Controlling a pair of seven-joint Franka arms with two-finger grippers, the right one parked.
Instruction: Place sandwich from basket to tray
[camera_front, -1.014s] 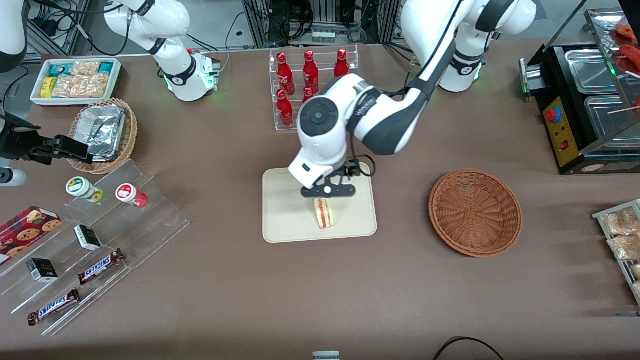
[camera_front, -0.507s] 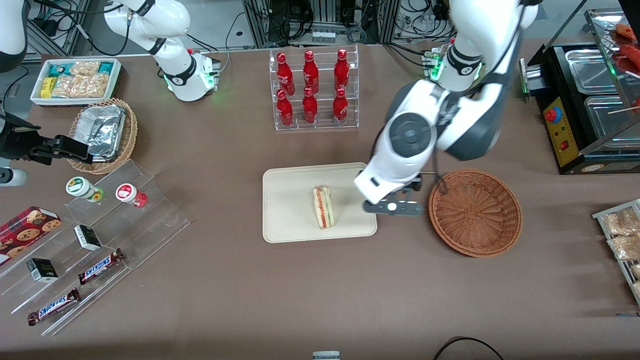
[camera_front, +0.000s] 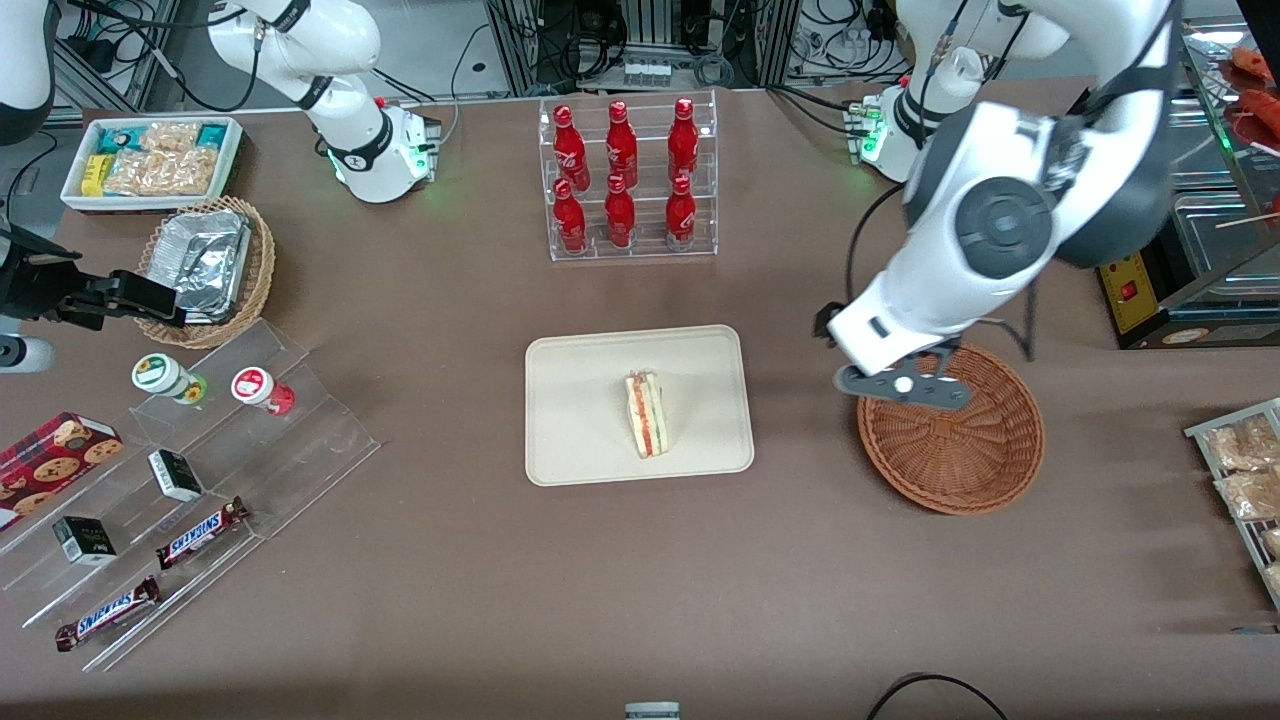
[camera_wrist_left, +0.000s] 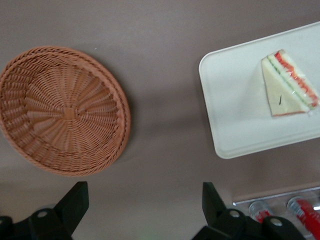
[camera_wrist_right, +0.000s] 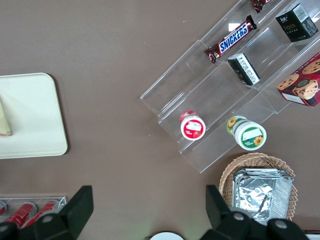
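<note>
Now the triangular white-bread sandwich (camera_front: 647, 414) lies on the smooth cream tray (camera_front: 580, 440), well apart from the end effector (camera_front: 903, 386), which hangs wide open and empty above the woven reddish-brown basket's (camera_front: 965, 460) rim.

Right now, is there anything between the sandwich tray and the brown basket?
No. Bare tabletop separates tray and basket in the wrist view; the open tool hangs above the basket's rim.

the gripper (camera_front: 903, 386), fingers spread and empty, moves off the sandwich (camera_front: 646, 414) on the tray (camera_front: 580, 420) at frame centre and now hangs over the basket (camera_front: 960, 450) rim, right of centre.
</note>
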